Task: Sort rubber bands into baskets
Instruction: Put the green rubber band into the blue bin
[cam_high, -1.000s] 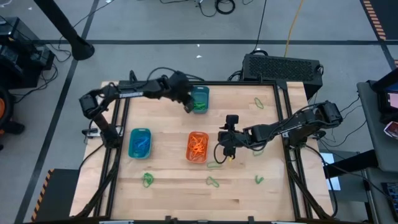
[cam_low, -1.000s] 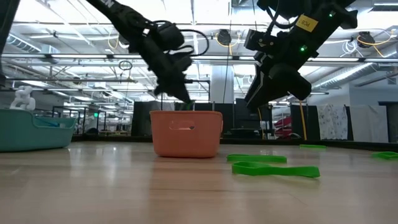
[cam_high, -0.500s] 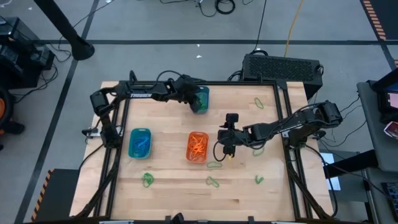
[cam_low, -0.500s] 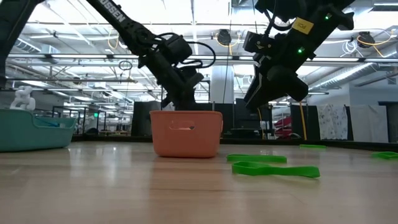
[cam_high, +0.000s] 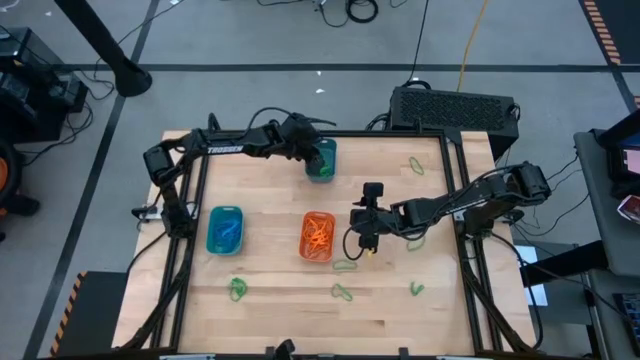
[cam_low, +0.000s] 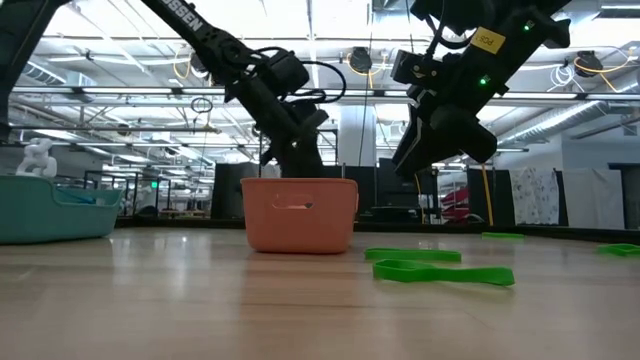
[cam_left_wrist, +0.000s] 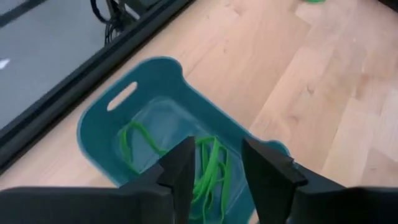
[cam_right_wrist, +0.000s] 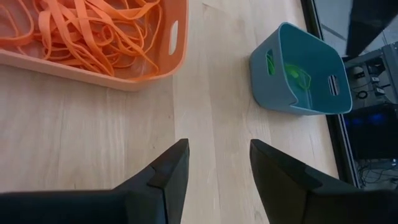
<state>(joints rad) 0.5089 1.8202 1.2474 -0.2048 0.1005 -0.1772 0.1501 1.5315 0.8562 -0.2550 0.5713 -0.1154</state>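
The dark teal basket (cam_high: 322, 160) stands at the table's far middle with green rubber bands (cam_left_wrist: 208, 167) lying in it. My left gripper (cam_left_wrist: 214, 177) hovers open right above that basket (cam_left_wrist: 124, 130), nothing between its fingers. The orange basket (cam_high: 317, 236) holds orange bands (cam_right_wrist: 81, 28). The turquoise-blue basket (cam_high: 225, 230) holds blue ones. My right gripper (cam_right_wrist: 217, 171) hangs open over bare wood just right of the orange basket (cam_right_wrist: 168, 43), above a loose green band (cam_high: 345, 265). More green bands (cam_low: 440, 271) lie flat on the table.
Loose green bands lie at the near left (cam_high: 238, 290), near middle (cam_high: 343, 292), near right (cam_high: 416, 288) and far right (cam_high: 416, 165). A black box (cam_high: 455, 108) stands behind the table's far edge. Black frame rails (cam_high: 190, 200) run along the table's sides.
My left gripper has moved from just left of the dark teal basket toward the table's right and far edge, ending over the basket, and has opened there. My right gripper has kept still.
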